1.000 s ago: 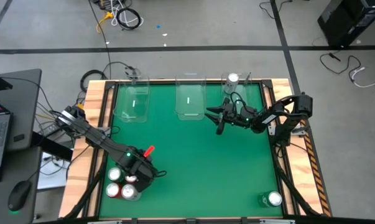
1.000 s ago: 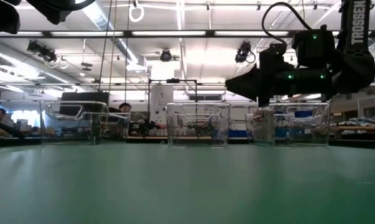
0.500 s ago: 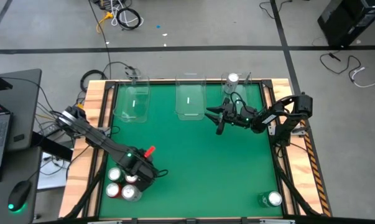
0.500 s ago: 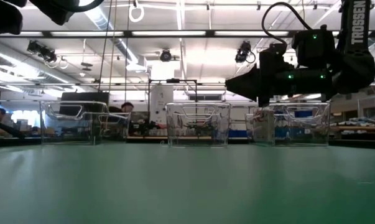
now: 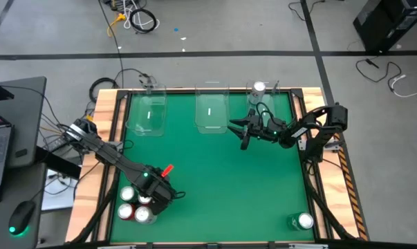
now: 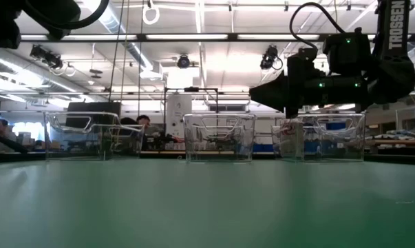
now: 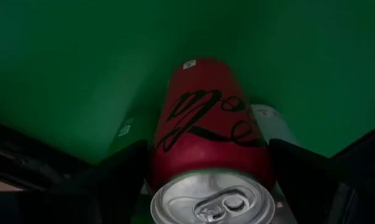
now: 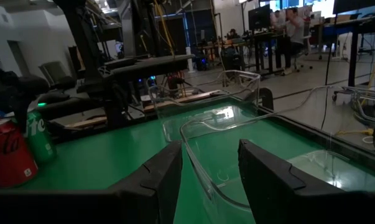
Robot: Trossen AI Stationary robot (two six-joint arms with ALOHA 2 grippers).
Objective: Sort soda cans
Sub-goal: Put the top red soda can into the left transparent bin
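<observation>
Several soda cans stand in a cluster at the table's near left corner [image 5: 127, 194]. My left gripper [image 5: 153, 196] hangs over them, pointing down, open. In the left wrist view its fingers [image 7: 115, 177] stand on either side of an upright red can [image 7: 206, 130], with a green can [image 7: 126, 129] and a silver-white can [image 7: 269, 119] close beside it. Whether the fingers touch the red can, I cannot tell. A silver can [image 5: 258, 88] stands in the far right bin, and a green can [image 5: 303, 221] at the near right corner. My right gripper [image 5: 234, 126] hovers level and open near the bins.
Three clear plastic bins [image 5: 147, 111], [image 5: 211, 111], [image 5: 267, 100] line the far edge. Black rails [image 5: 106, 131] frame the green mat. The mat's middle [image 5: 222, 180] is bare. People sit at desks in the room beyond [image 8: 287, 18].
</observation>
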